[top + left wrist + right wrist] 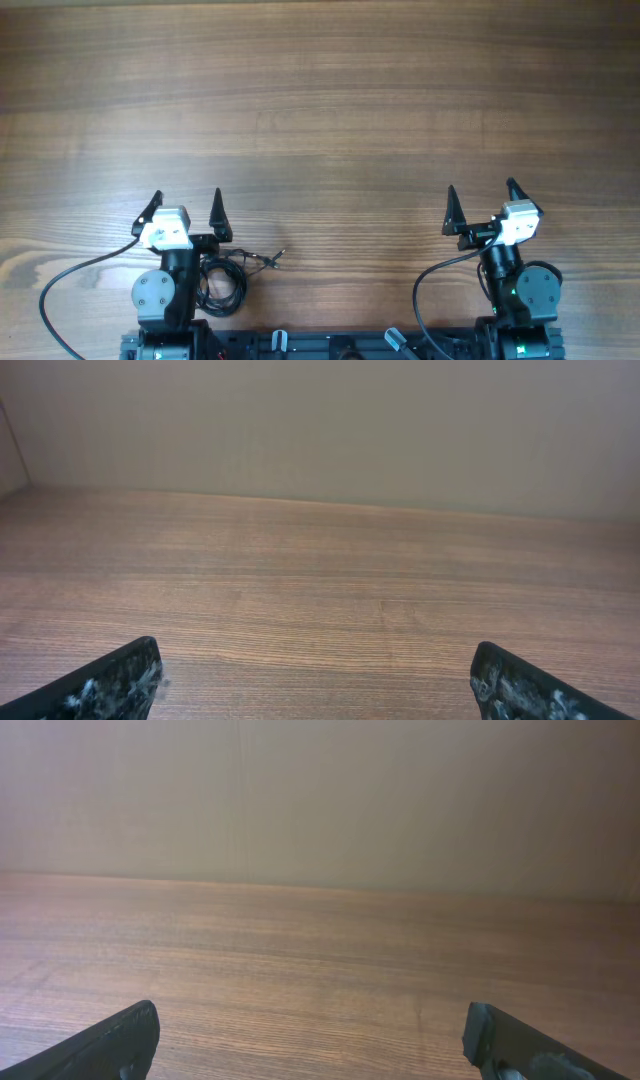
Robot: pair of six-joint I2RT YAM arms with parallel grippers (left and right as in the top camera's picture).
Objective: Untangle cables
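Near the tabletop [330, 120] edge, just behind the left tool [187, 200], the cables [226, 278] lie bunched, untouched. It and the right tool [481, 190] stand wide apart, empty, apparently parked ready to begin reaching.

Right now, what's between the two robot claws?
Only bare wooden table lies between the left gripper and right gripper, seen overhead. The cables sit beside the left arm.

The cables [235, 266] lie partly under the left arm [165, 288] — the number of strands is too small to tell. In both wrist views the bottom edge cuts off the fingers [112, 682].
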